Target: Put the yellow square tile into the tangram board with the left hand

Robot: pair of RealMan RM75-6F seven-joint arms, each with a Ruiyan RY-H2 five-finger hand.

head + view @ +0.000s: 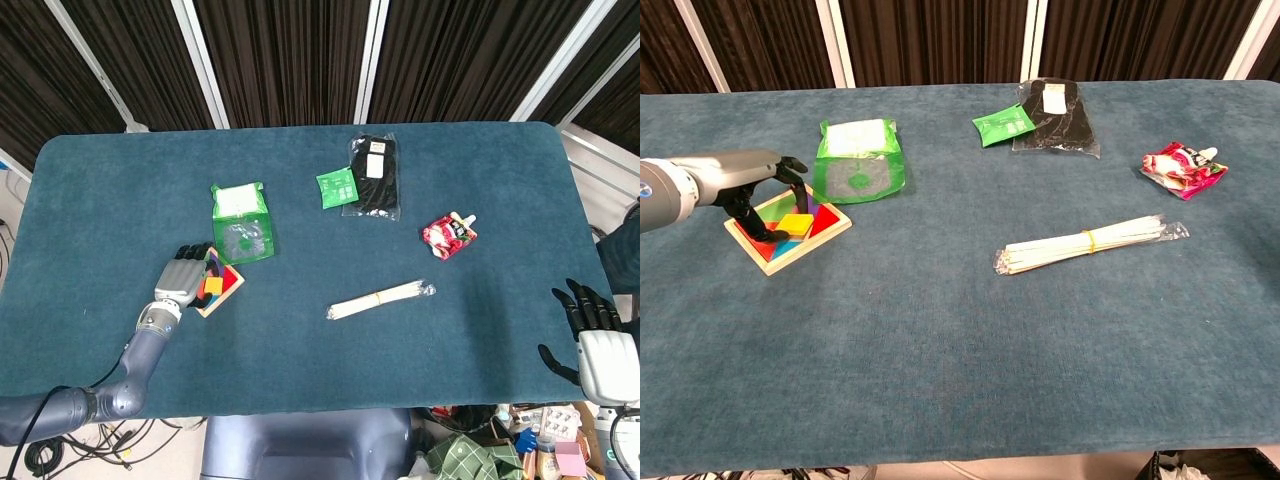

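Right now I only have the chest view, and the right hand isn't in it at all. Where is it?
Observer: In the head view the right hand is over the right end of the table, near the front corner. Its fingers are spread and it holds nothing.
Operator: From above, does the left hand cover the board?
Observer: Only partly. The left hand overlaps the left side of the tangram board. The yellow square tile shows on the board just beside the fingers, but I can't tell whether they touch it.
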